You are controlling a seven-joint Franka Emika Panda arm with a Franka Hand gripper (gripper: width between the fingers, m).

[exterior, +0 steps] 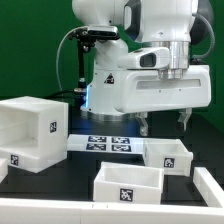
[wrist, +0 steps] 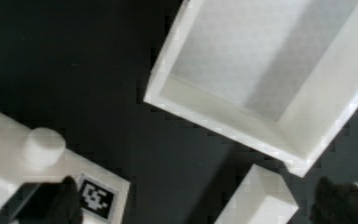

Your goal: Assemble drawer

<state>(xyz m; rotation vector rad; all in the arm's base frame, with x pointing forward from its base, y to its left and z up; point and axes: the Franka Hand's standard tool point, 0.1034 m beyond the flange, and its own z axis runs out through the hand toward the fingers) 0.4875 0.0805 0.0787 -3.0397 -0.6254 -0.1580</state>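
Note:
The drawer's large white cube housing [exterior: 30, 135] stands open-sided at the exterior view's left. One shallow white tray [exterior: 168, 155] with a tag lies at the right, and another [exterior: 127, 182] lies in front of the middle. My gripper [exterior: 163, 122] hangs open and empty just above the right tray, its dark fingers [exterior: 143, 125] wide apart. In the wrist view a shallow tray [wrist: 274, 75] fills the upper part, and a white wall edge [wrist: 265, 195] lies between my fingertips [wrist: 34, 205]. The gripper [wrist: 194, 210] holds nothing.
The marker board [exterior: 108, 145] lies flat between the housing and the right tray. A further white piece [exterior: 212, 185] sits at the right edge. A white part with a tag [wrist: 99, 195] and a round bump [wrist: 43, 140] shows beside one finger. The robot base [exterior: 150, 85] stands behind.

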